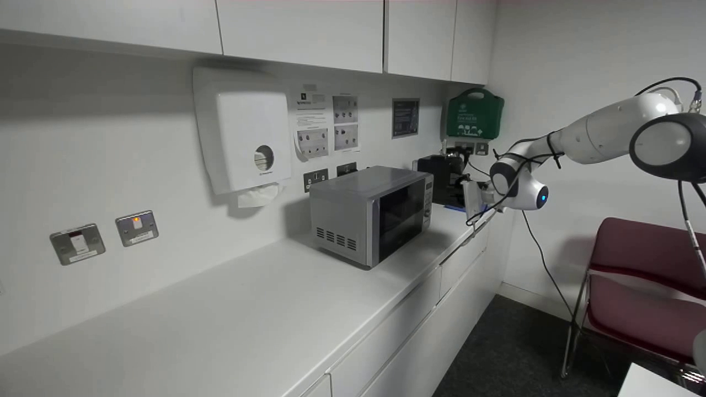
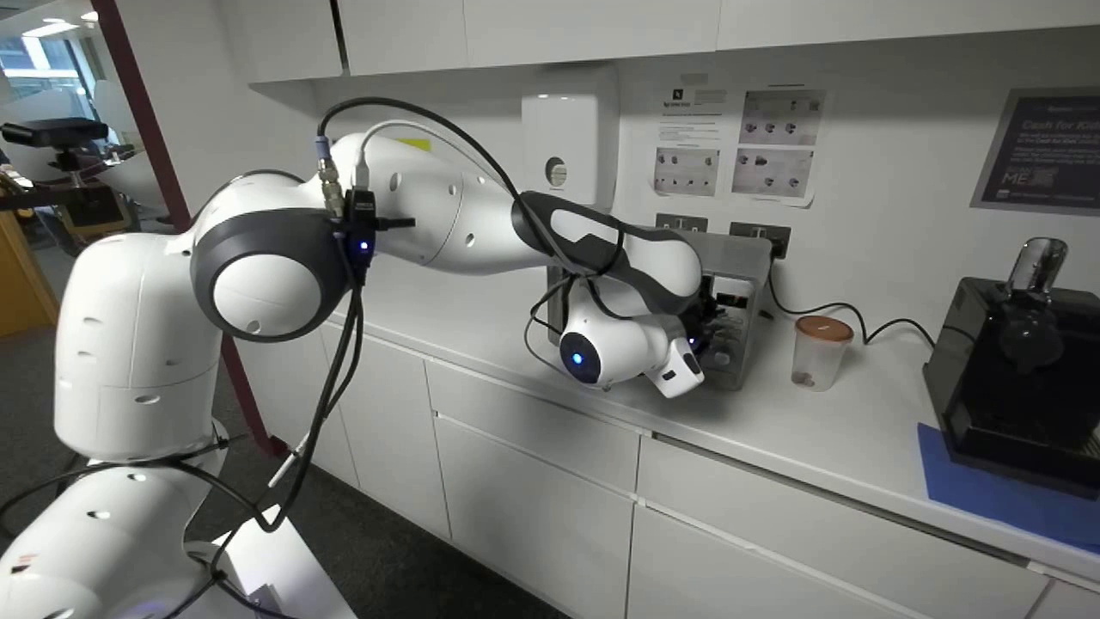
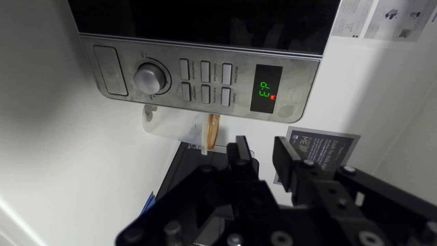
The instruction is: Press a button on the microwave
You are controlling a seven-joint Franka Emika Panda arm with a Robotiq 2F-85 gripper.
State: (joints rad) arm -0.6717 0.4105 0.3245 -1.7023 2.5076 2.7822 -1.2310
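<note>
The grey microwave [image 1: 345, 215] stands on the counter with its dark glass door shut. In an exterior view, my arm partly hides the microwave [image 2: 739, 249]. In the wrist view, the microwave's control panel [image 3: 239, 106] spans the upper part. It carries several grey buttons [image 3: 205, 71], a round knob [image 3: 149, 79] and a lit display [image 3: 266, 77] with green characters. My gripper [image 3: 261, 145] is open and empty, with a gap between its fingers. It appears below the panel in the picture, apart from the buttons. In an exterior view, the gripper [image 2: 703, 322] is at the microwave's panel side, small and dark.
A clear cup with an orange lid [image 2: 822, 331] stands beside the microwave. A black coffee machine [image 2: 1014, 370] on a blue sheet [image 2: 971, 481] is farther along the counter. A towel dispenser [image 1: 251, 132] and overhead cabinets [image 1: 303, 33] hang above. A red chair [image 1: 645, 259] stands near the arm.
</note>
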